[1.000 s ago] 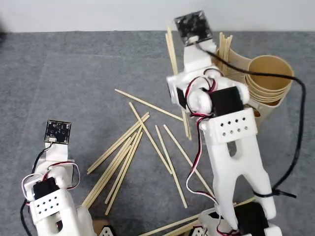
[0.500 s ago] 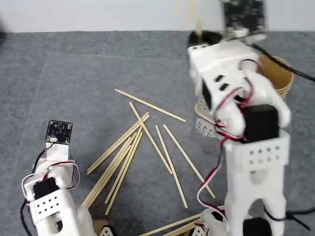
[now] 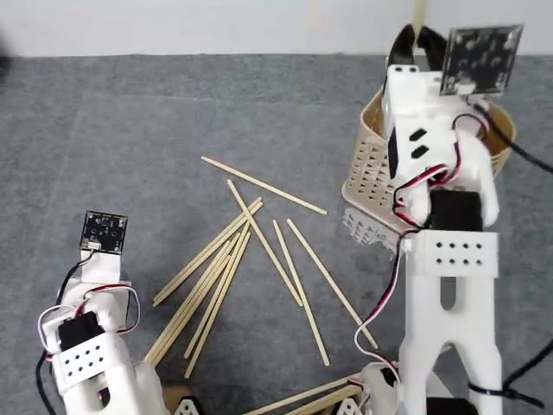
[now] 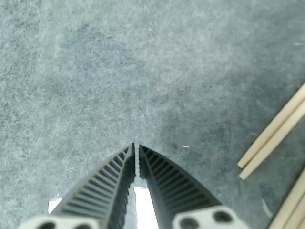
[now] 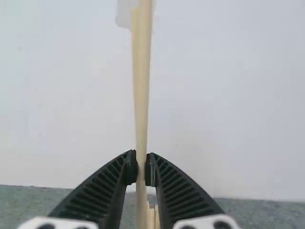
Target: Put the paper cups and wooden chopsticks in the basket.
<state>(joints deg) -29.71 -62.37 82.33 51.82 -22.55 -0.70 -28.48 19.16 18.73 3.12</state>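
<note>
Since the earlier frames the right arm point(image 3: 445, 259) has risen higher to stand over the basket point(image 3: 370, 164). Table surface: a grey mat point(image 3: 130, 130). At its far right stands the basket, with stacked paper cups point(image 3: 504, 130) showing just behind the arm. Mid-mat lie the loose chopsticks point(image 3: 226, 259), well apart from the basket. Above the basket, the right gripper point(image 5: 140, 167) clamps two upright held chopsticks point(image 5: 142, 71). Over bare mat, the left gripper point(image 4: 136, 151) has its fingers pressed together, holding nothing.
</note>
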